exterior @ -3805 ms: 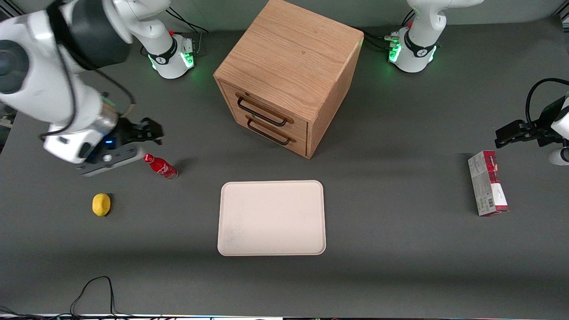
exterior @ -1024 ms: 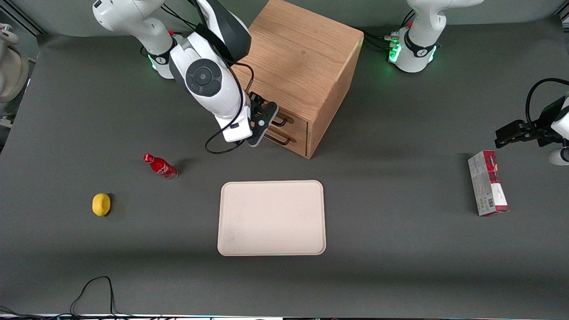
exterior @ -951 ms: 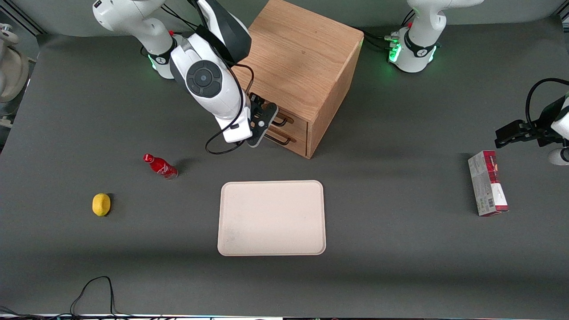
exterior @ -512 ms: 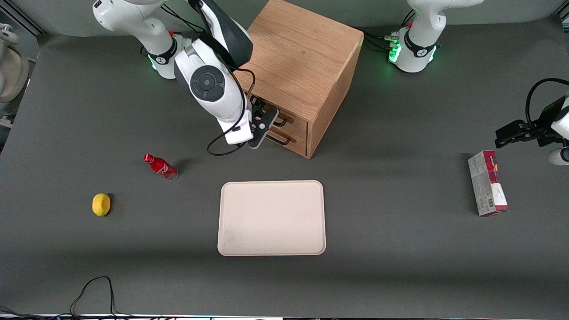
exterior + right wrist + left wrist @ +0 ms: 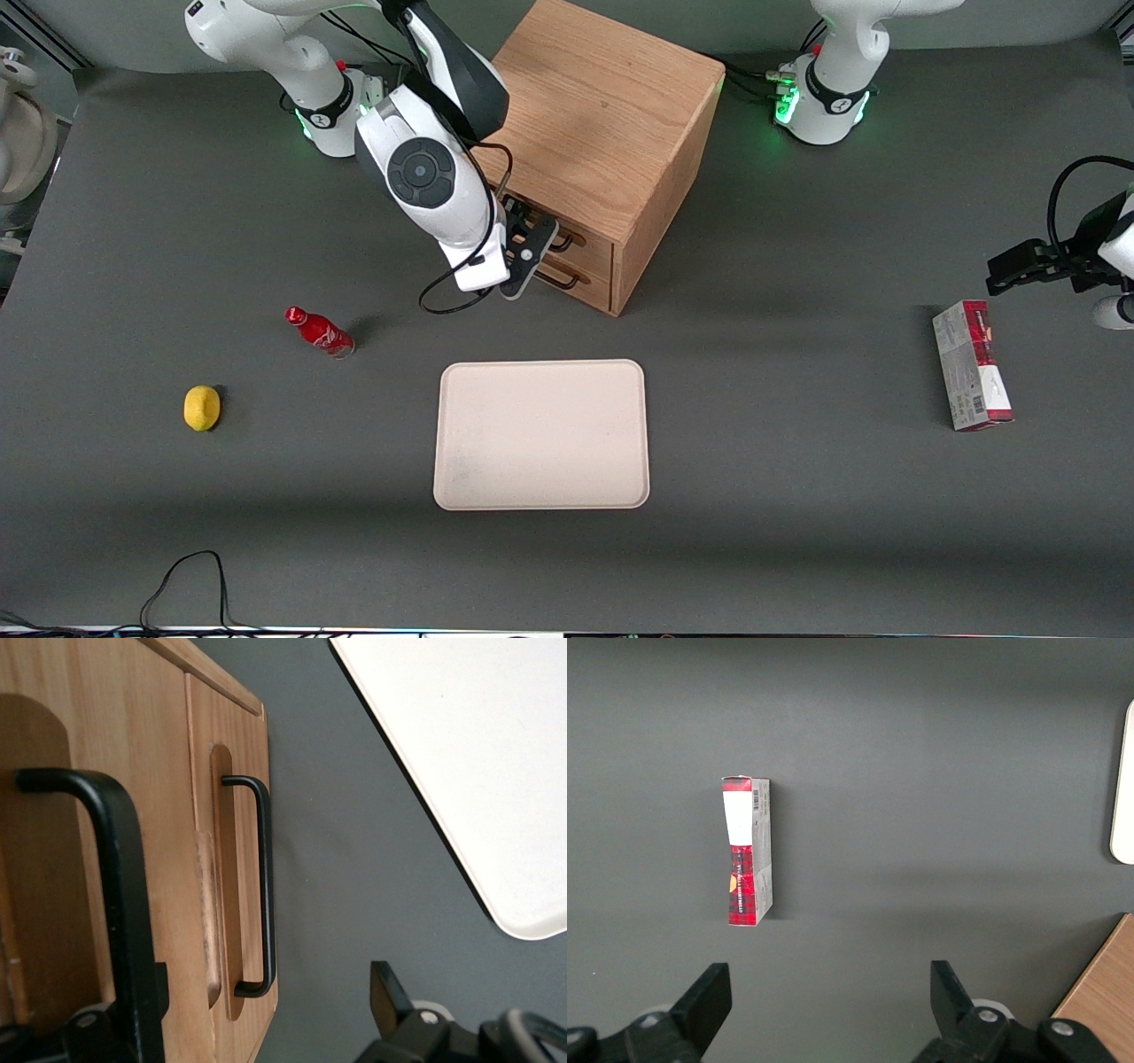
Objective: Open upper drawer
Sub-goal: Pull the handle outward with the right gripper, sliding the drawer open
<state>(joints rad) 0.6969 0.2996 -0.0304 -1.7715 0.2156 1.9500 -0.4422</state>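
Reaching in at the front of an oak cabinet (image 5: pixel 589 124), the right arm's end effector (image 5: pixel 524 241) sits at the black pull (image 5: pixel 120 895) of the upper drawer (image 5: pixel 580 241). In the wrist view its fingers (image 5: pixel 383 992) stand spread, 1 to each side of the pull, with no grip on the bar. That drawer is the upper of 2 matching fronts and sits flush with the cabinet face, just above the lower drawer (image 5: pixel 226 886) and its own black handle (image 5: pixel 263 895). The cabinet stands on the dark tabletop (image 5: pixel 797 496), between the 2 arm bases and farther from the front camera than a cream tray (image 5: pixel 541 434). A red bottle (image 5: pixel 319 331) and a yellow lemon (image 5: pixel 202 408) lie toward the working arm's end of the tabletop, the lemon nearer the front camera than the bottle. A red and white carton (image 5: pixel 970 365) lies flat toward the parked arm's end, well apart from everything else.
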